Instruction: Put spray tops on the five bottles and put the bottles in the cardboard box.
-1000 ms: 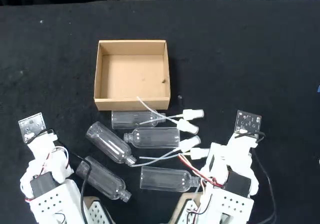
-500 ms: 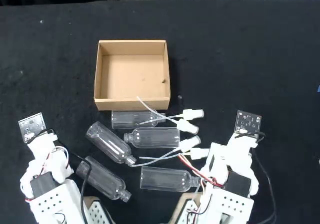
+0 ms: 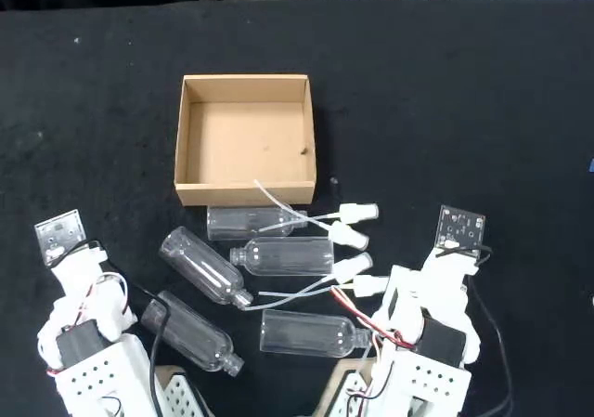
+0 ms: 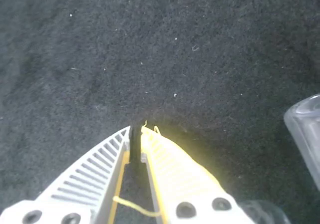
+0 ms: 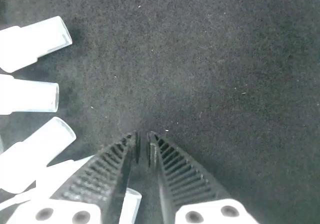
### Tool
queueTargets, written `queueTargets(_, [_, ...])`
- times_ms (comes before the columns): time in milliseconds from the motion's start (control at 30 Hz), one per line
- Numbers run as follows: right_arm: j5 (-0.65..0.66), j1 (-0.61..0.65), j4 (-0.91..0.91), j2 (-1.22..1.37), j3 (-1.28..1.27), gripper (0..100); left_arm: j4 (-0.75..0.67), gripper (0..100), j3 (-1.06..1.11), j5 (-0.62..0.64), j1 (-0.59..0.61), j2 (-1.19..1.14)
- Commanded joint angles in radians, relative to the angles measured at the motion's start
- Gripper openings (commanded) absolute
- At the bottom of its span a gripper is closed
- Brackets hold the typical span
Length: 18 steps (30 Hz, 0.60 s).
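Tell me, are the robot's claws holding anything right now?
No, nothing. The left gripper and the right gripper are both closed and empty over the black table. The bottles and spray tops lie loose beside the box.

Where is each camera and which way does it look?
High view: above the table, looking down on cardboard box, bottles, both arms.
Left wrist view: on the left arm, facing table past the left gripper.
Right wrist view: on the right arm, facing table past the right gripper.
Shared: spray tops, in high and right wrist views.

high: overhead, down on table (image 3: 464, 92) | wrists: close above it | right+high share spray tops (image 5: 30, 94)
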<state>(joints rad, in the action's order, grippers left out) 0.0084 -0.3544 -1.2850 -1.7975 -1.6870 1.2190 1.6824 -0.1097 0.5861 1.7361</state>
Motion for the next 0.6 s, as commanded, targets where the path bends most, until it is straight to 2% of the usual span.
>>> queueTargets(0, [0.003,0.015,0.008,-0.073,0.004,1.5,-0.015,3,0.021,0.008,-0.013,0.009])
queueTargets(333, [0.003,0.015,0.11,-0.073,0.004,1.5,-0.025,3,0.021,0.006,-0.012,0.009])
queueTargets(500, [0.005,-0.034,0.181,-0.073,0.016,1.5,-0.109,3,0.021,0.003,0.01,0.009])
queueTargets(567, [0.006,-0.069,0.227,-0.073,0.042,1.5,-0.199,3,0.007,0.002,0.024,0.009])
